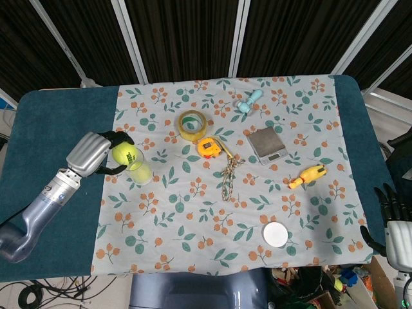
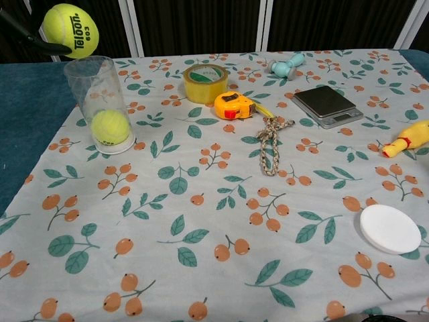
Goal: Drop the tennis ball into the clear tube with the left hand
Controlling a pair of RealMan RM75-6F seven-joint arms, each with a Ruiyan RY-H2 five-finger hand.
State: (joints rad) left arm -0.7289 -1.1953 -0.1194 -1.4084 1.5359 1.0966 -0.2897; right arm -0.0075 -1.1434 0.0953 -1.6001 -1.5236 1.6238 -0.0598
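My left hand (image 1: 95,153) grips a yellow-green tennis ball (image 1: 124,153) at the left edge of the floral cloth. In the chest view only its dark fingers (image 2: 41,45) show, under the ball (image 2: 70,30), which hangs just above and to the left of the mouth of the clear tube (image 2: 97,80). The tube (image 1: 140,172) stands upright, and a second tennis ball (image 2: 110,127) lies at its bottom. My right hand (image 1: 391,215) is low at the table's far right edge, fingers apart and holding nothing.
On the cloth lie a roll of yellow tape (image 1: 191,124), an orange tape measure (image 1: 208,147), a knotted rope (image 1: 228,172), a small grey scale (image 1: 266,144), a blue toy (image 1: 248,101), a yellow rubber chicken (image 1: 308,175) and a white disc (image 1: 275,234).
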